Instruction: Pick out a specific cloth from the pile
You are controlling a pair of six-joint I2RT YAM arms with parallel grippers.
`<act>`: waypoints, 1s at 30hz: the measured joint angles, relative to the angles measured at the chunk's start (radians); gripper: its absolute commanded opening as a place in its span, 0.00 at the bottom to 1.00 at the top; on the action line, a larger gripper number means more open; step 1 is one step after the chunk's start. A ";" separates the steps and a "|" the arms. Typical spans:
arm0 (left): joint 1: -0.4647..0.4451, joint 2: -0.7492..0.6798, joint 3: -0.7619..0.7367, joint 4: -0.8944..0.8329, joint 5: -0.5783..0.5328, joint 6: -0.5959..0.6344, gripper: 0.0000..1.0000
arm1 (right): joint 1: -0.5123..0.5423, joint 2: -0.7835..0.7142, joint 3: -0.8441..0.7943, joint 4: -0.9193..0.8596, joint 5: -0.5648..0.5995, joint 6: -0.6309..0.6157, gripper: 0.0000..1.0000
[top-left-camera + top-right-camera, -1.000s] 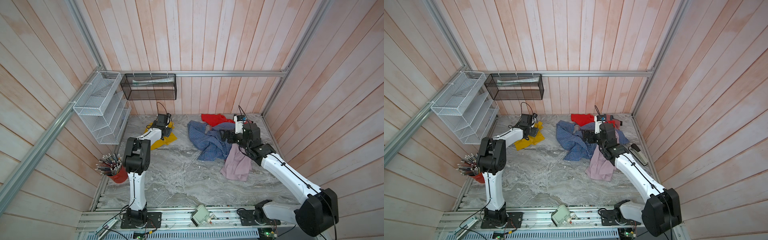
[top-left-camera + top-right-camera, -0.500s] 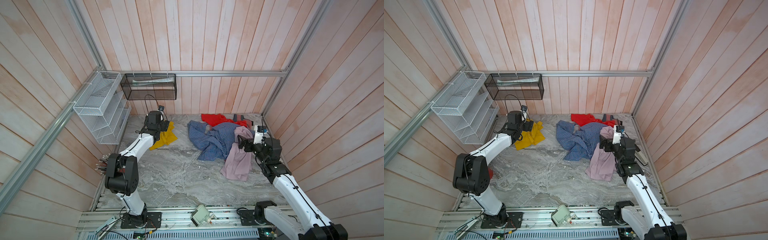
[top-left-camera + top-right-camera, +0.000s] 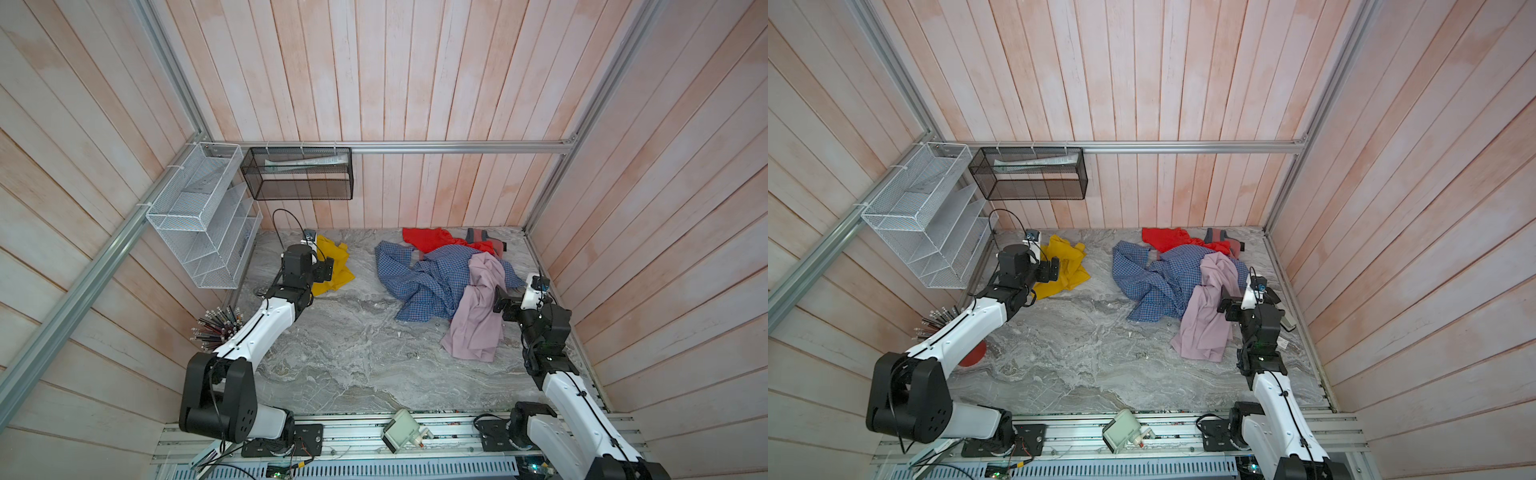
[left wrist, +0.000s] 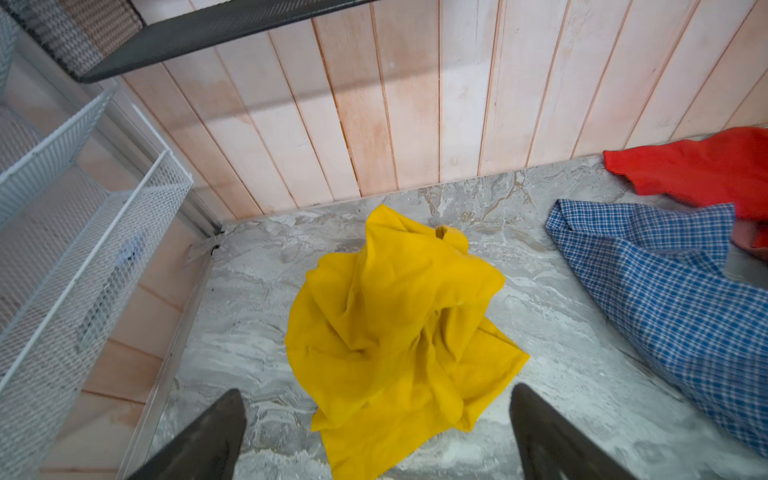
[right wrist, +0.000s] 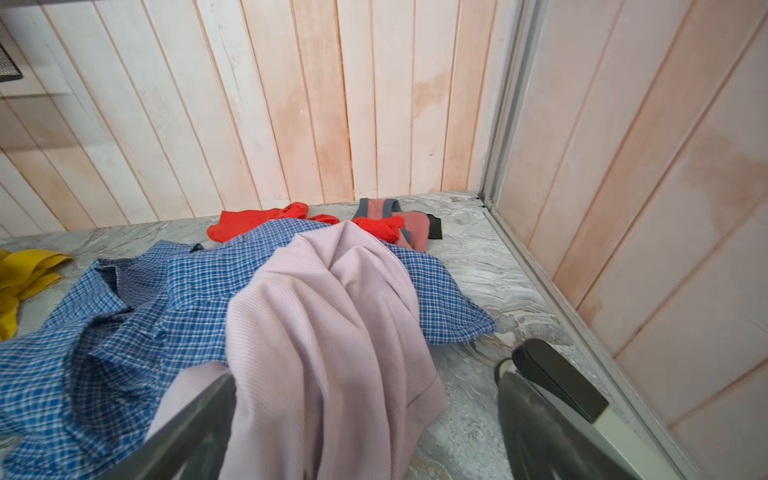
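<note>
Left gripper (image 4: 376, 390) is standing released, jaws spread wide, grasping nothing; the cloth (image 4: 399, 316) is lying crumpled on the marble tabletop (image 4: 561, 332) directly ahead of it, apart from the pile (image 5: 124, 316); right gripper (image 5: 374, 365) is likewise gaping empty, the lilac-pink shirt (image 5: 332, 332) lying just ahead.
</note>
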 measured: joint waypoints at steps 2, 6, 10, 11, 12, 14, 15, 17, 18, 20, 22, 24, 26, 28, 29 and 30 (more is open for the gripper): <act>0.005 -0.045 -0.042 0.005 0.001 -0.030 1.00 | -0.006 -0.006 -0.047 0.053 0.000 0.000 0.98; 0.046 -0.117 -0.137 0.019 0.002 -0.109 1.00 | -0.009 -0.005 -0.132 0.156 0.008 0.000 0.98; 0.087 -0.187 -0.242 0.035 -0.003 -0.170 1.00 | -0.016 0.027 -0.201 0.275 0.043 -0.003 0.98; 0.090 -0.200 -0.261 0.043 -0.005 -0.181 1.00 | -0.021 0.048 -0.209 0.300 0.048 -0.004 0.98; 0.090 -0.212 -0.280 0.051 -0.006 -0.190 1.00 | -0.025 0.076 -0.211 0.325 0.054 -0.005 0.98; 0.089 -0.231 -0.307 0.070 -0.013 -0.209 1.00 | -0.030 0.142 -0.211 0.383 0.062 -0.004 0.98; 0.090 -0.239 -0.319 0.080 -0.019 -0.220 1.00 | -0.031 0.178 -0.211 0.417 0.064 -0.003 0.97; 0.090 -0.253 -0.337 0.099 -0.031 -0.241 1.00 | -0.031 0.260 -0.210 0.485 0.068 0.004 0.96; 0.090 -0.262 -0.346 0.105 -0.035 -0.252 1.00 | -0.031 0.303 -0.209 0.519 0.071 0.007 0.95; 0.090 -0.279 -0.363 0.117 -0.054 -0.269 1.00 | -0.031 0.380 -0.208 0.580 0.087 0.016 0.95; 0.090 -0.303 -0.385 0.131 -0.084 -0.289 1.00 | -0.032 0.445 -0.200 0.624 0.100 0.021 0.94; 0.091 -0.332 -0.416 0.150 -0.115 -0.304 1.00 | -0.032 0.491 -0.181 0.656 0.104 0.026 0.93; 0.092 -0.364 -0.454 0.173 -0.144 -0.313 1.00 | -0.032 0.539 -0.171 0.721 0.105 0.029 0.93; 0.093 -0.391 -0.499 0.204 -0.174 -0.317 1.00 | -0.032 0.591 -0.171 0.783 0.103 0.029 0.94; 0.093 -0.399 -0.518 0.224 -0.187 -0.318 1.00 | -0.032 0.612 -0.171 0.805 0.100 0.029 0.95; 0.095 -0.407 -0.544 0.252 -0.198 -0.318 1.00 | -0.032 0.636 -0.170 0.827 0.096 0.030 0.96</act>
